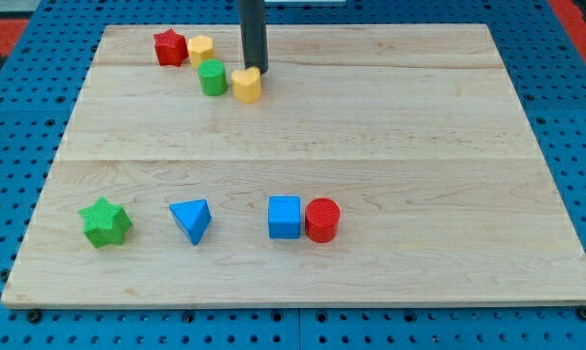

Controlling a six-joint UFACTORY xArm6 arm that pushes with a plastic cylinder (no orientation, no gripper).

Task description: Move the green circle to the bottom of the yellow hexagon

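Pale wooden boards make up the worktop [370, 126], which is laid on a blue perforated base [574, 107]. No jaws are carried by the arm; it ends in a straight dark rod, so nothing is held, and my tip [255, 71] is seen at the view's top, touching or just beside the upper edge of the yellow heart-shaped block [246, 85], at about 1 o'clock from it. The green circle, a short green cylinder block [213, 77], stands just beside the yellow heart at its 9 o'clock, whether touching cannot be told. The yellow hexagon block [200, 49] lies at about 11 o'clock from the green circle, close to it, and the red star-shaped block [170, 47] is set just beside the hexagon at its 9 o'clock. Well apart from this group, a row is found near the view's bottom: the green star-shaped block [105, 223] at the view's left, the blue triangular block [192, 220] at its 3 o'clock, then the blue cube block [285, 217], with the red cylinder block [323, 220] touching the cube at its 3 o'clock.
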